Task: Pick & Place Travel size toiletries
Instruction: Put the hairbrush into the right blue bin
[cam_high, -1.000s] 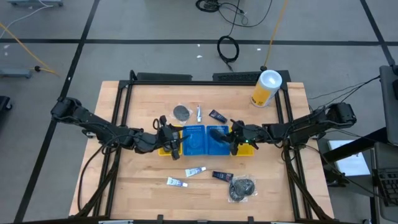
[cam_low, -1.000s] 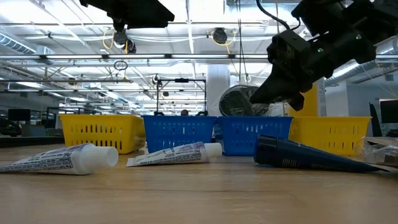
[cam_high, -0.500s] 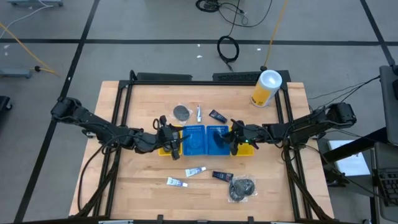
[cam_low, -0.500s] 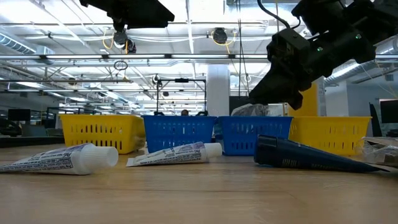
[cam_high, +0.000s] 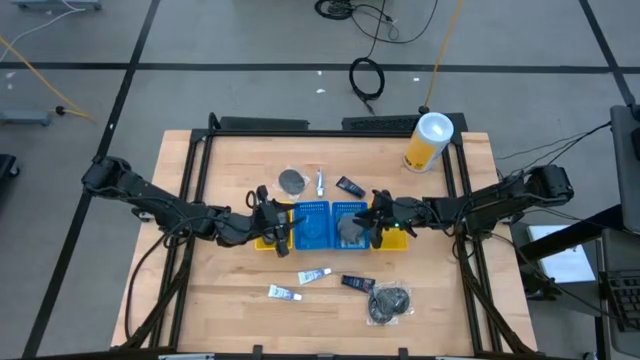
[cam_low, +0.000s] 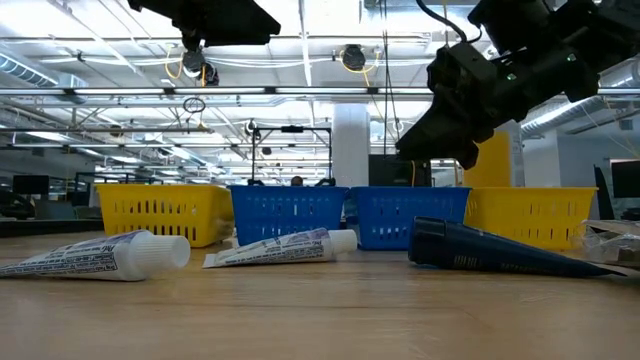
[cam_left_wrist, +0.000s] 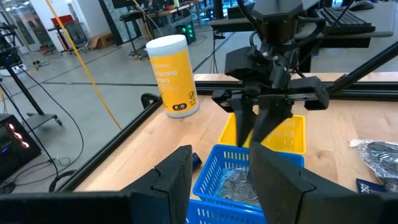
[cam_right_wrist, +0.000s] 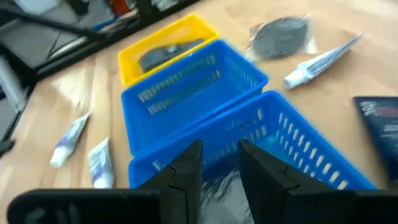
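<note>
Right pincer (cam_high: 372, 226), fingers spread and empty, directly above the right blue bin (cam_high: 351, 225); grey wrapped bundle (cam_high: 348, 231) lies inside that bin, straight beneath it.

Light wooden surface (cam_high: 230, 290) with black frame stands on a grey floor (cam_high: 250, 40) crossed by dark lines. Coiled black cable (cam_high: 366, 76) lies on the floor at 12 o'clock from the surface. Low view: ceiling beams, pipework and strip lights (cam_low: 100, 75) overhead; open industrial hall beyond.
</note>
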